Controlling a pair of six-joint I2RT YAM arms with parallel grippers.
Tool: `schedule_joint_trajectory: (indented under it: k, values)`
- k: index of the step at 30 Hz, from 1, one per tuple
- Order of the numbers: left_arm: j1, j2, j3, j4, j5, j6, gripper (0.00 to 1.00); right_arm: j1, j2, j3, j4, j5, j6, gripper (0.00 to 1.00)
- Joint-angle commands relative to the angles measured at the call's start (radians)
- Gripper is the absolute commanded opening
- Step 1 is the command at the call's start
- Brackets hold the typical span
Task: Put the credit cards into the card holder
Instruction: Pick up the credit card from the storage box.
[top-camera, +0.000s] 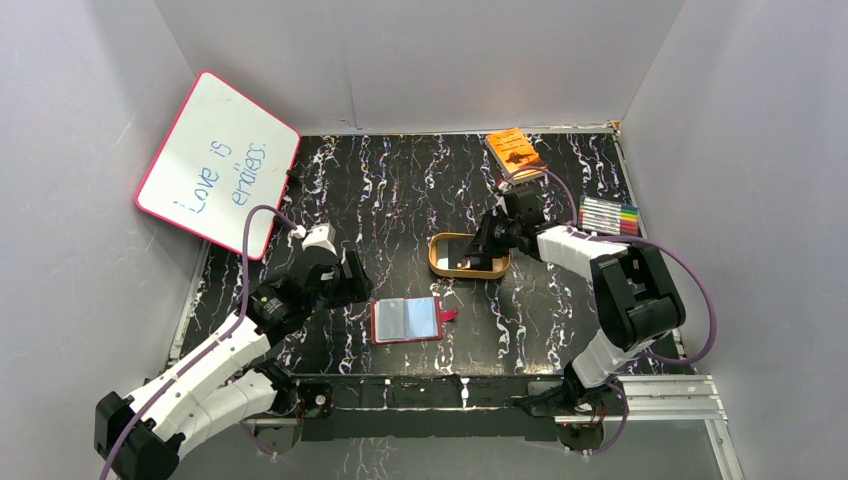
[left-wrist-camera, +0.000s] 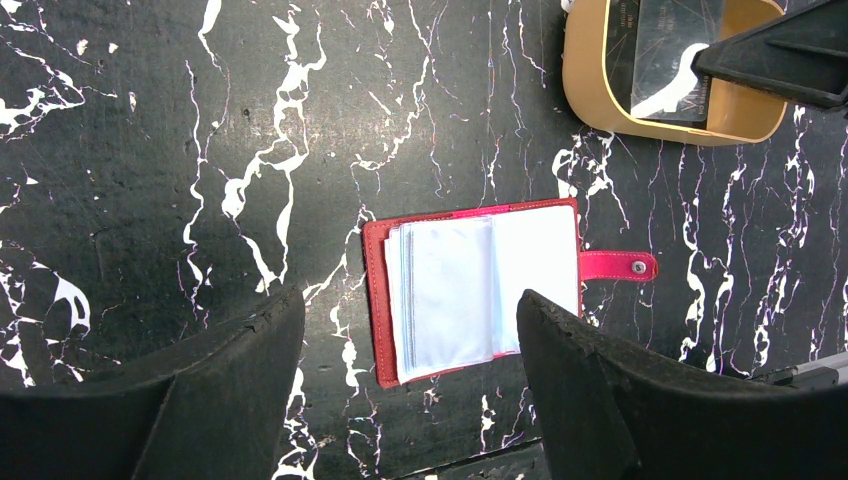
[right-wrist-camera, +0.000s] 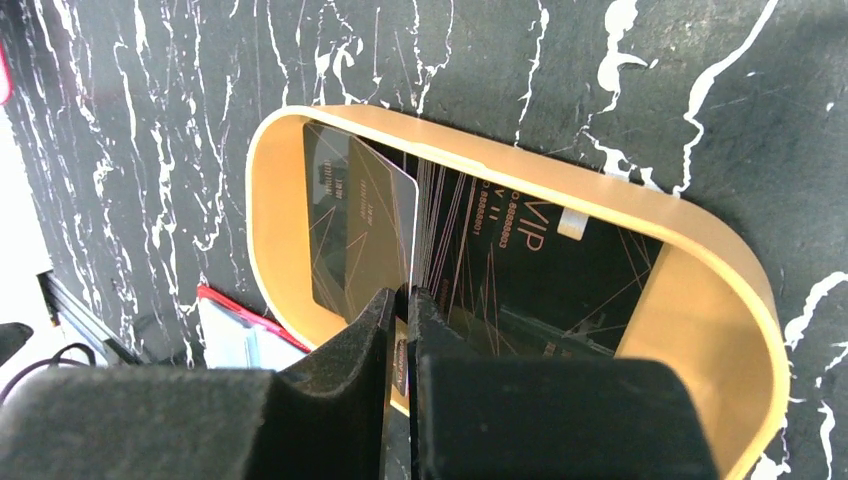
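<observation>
A: While checking the overhead view, found the card holder (top-camera: 406, 320) lying open and flat on the black marbled table (top-camera: 400, 190), near the front edge, between the two arms. Noted its snap tab (left-wrist-camera: 615, 265) sticking out toward the right arm's side, metal stud (left-wrist-camera: 638, 267) facing up.

B: Confirmed from the left wrist. Saw pale clear sleeves (left-wrist-camera: 450, 295) stacked inside. Logged the left gripper (left-wrist-camera: 408, 300) hovering to the left of the holder, jaws wide apart, gripping nothing, touching nothing.

A: And the right gripper (right-wrist-camera: 403, 330)?

B: Found down inside the gold oval tray (right-wrist-camera: 700, 260), behind and to the right of the holder, well apart from it. Recorded jaws pressed together on the near edge of one credit card (right-wrist-camera: 360, 220), tipped up on edge. Spotted a black VIP card (right-wrist-camera: 540, 280) lying flat on the tray floor beneath.

A: Anything in the way?

B: Only the tray wall ringing both cards. Elsewhere, logged an orange book (top-camera: 515, 152) at the far edge, a set of coloured markers (top-camera: 608, 215) by the right wall, and a pink-rimmed whiteboard (top-camera: 218, 165) leaning on the left wall, marked "Love is endless". All apart from the holder.
</observation>
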Motion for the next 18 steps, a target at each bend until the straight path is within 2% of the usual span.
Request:
schedule_joint_trajectory:
  k: [1,12,18]
  values:
    - [0.003,-0.012,0.006,-0.015,-0.019,0.003,0.75,-0.003,-0.059,-0.012,-0.015,-0.007,0.009,0.0]
    - [0.002,-0.026,0.009,-0.017,-0.021,0.002,0.74,-0.006,-0.174,0.036,-0.156,-0.057,0.189,0.0]
    - [0.001,-0.042,0.006,-0.027,-0.019,-0.011,0.74,-0.006,-0.248,0.062,-0.281,-0.002,0.389,0.0]
